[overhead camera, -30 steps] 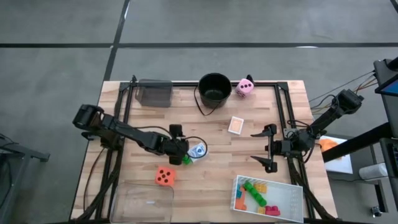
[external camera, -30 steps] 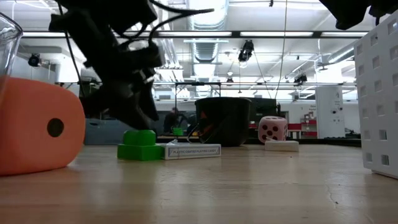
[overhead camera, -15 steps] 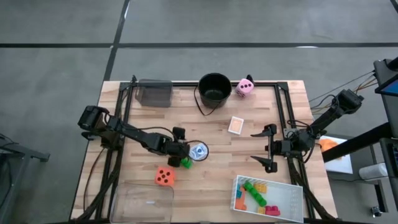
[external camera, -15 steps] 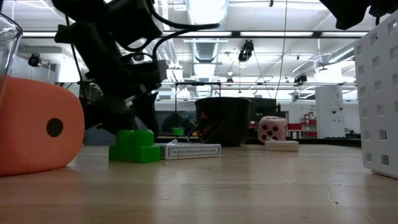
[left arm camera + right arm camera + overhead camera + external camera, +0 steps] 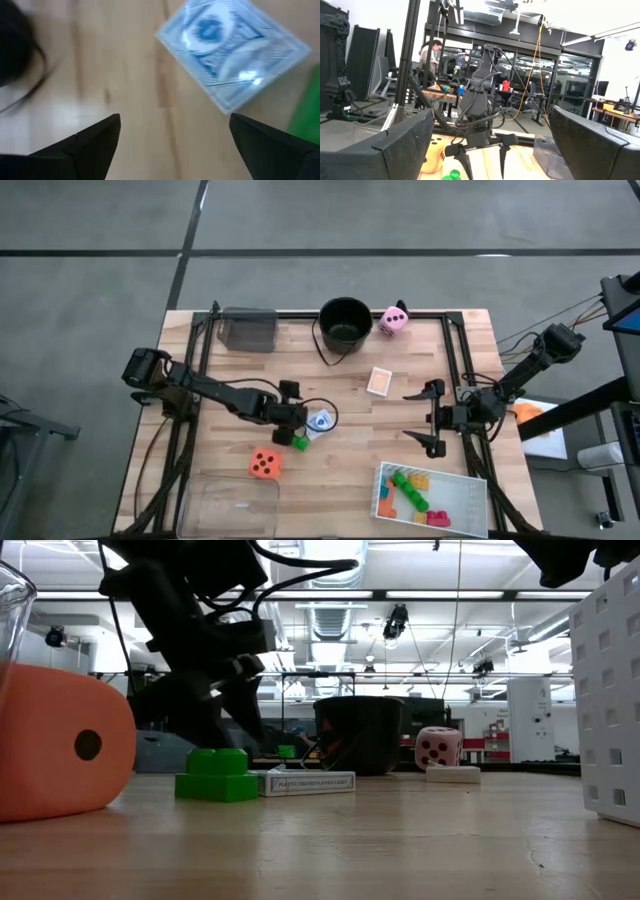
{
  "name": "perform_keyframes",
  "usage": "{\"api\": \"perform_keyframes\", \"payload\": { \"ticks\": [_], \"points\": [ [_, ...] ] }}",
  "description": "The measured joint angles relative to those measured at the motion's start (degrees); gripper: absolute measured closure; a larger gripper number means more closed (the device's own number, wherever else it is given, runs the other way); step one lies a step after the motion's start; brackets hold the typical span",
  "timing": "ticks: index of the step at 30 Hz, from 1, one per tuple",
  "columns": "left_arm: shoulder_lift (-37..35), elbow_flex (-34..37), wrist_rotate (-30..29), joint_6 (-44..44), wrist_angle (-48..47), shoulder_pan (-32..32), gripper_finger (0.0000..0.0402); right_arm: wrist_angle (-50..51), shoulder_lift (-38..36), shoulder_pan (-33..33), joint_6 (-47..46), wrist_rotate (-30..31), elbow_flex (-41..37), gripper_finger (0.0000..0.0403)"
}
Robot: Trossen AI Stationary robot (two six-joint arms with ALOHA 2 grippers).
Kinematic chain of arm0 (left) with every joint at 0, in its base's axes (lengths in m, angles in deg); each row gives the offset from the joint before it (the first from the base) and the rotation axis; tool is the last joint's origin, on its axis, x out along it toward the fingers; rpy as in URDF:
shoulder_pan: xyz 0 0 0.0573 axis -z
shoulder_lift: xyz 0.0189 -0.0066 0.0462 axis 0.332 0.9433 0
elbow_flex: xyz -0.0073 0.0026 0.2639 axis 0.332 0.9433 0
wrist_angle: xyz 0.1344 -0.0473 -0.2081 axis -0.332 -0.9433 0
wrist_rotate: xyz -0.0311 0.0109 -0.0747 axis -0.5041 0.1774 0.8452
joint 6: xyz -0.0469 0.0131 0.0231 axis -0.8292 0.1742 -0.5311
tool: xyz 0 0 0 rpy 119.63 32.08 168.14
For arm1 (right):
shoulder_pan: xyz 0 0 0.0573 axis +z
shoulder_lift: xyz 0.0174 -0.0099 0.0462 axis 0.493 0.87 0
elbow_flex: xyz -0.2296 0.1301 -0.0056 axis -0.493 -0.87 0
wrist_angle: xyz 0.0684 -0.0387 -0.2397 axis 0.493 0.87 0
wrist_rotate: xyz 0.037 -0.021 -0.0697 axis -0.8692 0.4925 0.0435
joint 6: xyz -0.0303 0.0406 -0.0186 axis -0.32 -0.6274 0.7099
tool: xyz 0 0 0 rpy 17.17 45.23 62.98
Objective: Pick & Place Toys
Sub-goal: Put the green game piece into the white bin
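Green brick (image 5: 299,442) sits loose on the bench, just by my left pincer (image 5: 301,420), which hangs over the bench middle w/ fingers spread apart, nothing between them. Low view: pincer tips (image 5: 243,715) hover above & behind the brick (image 5: 217,774), not touching it. Blue-backed card pack (image 5: 319,421) lies flat right beside the brick, toward the right edge; wrist view shows the pack (image 5: 231,50) ahead of the parted fingers and a sliver of green (image 5: 307,112) at its side.

Orange die (image 5: 264,464) is nearer the front edge, a bit left of the brick, apart from it. Clear tray (image 5: 229,505) occupies the front-left corner, just in front of the die. Second card (image 5: 379,381) lies flat btwn bench middle and back edge, orange face up. Black bucket (image 5: 345,322) stands at the back edge, centre, wire handle down toward the front. Pink die (image 5: 393,320) is just beside the bucket, on its right. Dark smoky tray (image 5: 248,328) sits at the back edge, left of the bucket.

Right pincer (image 5: 425,418) waits near the right edge, fingers wide apart, empty. White tray (image 5: 478,490) at the front-right corner holds a heap of bricks: green (image 5: 407,486), orange, yellow, red, can't count them exactly.

Right wrist view: a person (image 5: 431,54) stands in the room beyond the bench.
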Motion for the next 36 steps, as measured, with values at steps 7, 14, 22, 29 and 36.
{"api": "perform_keyframes", "payload": {
  "ticks": [7, 14, 22, 29, 36],
  "points": [
    [-1.7, -0.1, -1.4, -0.9, -0.1, 0.9, 0.0026, 0.2, 0.0, 0.0, -0.2, 0.0, 0.0, 0.0016],
    [-2.8, 0.0, 1.6, -2.5, 0.1, 1.0, 0.0026, 0.4, 0.0, 0.0, -0.2, 0.3, 0.0, 0.0016],
    [-2.8, 0.1, 5.2, -3.7, 0.5, 4.1, 0.0026, 0.7, 0.1, 0.0, -0.9, 0.7, 0.0, 0.0016],
    [-2.8, 0.1, 6.8, -5.1, 0.3, 7.5, 0.0026, 0.8, 0.1, 0.0, -0.9, 0.7, 0.0, 0.0016],
    [-2.7, 0.8, 12.7, -6.2, -0.5, 8.2, 0.0026, 0.8, 0.1, 0.0, -0.9, 0.7, 0.0, 0.0016]
  ]
}}
